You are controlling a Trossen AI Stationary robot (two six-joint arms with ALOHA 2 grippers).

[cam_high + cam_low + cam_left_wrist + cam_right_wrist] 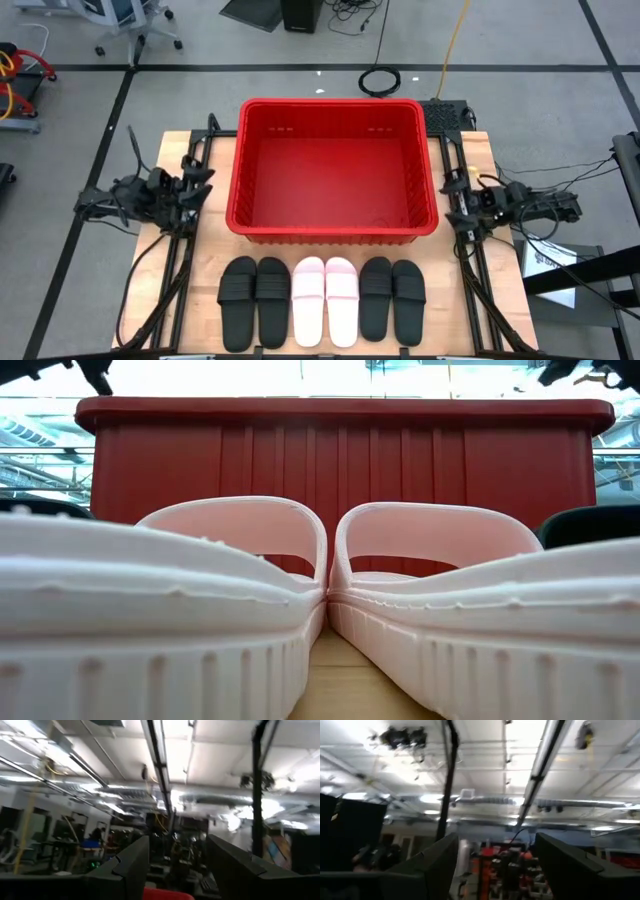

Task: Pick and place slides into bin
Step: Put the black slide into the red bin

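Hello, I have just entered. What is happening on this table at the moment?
Nothing is being handled yet. Six slides lie in a row on the table's near side: two black, two pink, two black. The red bin behind them holds no slides. The left claw is moving high above the table to the left of the bin and the right claw to its right, both open and holding nothing. No slide has been placed so far.

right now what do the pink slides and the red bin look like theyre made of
The pink slides look like soft moulded foam or rubber with a matte finish: thick one-piece soles with ribbed sides and a pebbled edge. The red bin looks like rigid injection-moulded plastic with a slight sheen, judging by its ribbed walls and thick rim. Neither can be confirmed by look alone.
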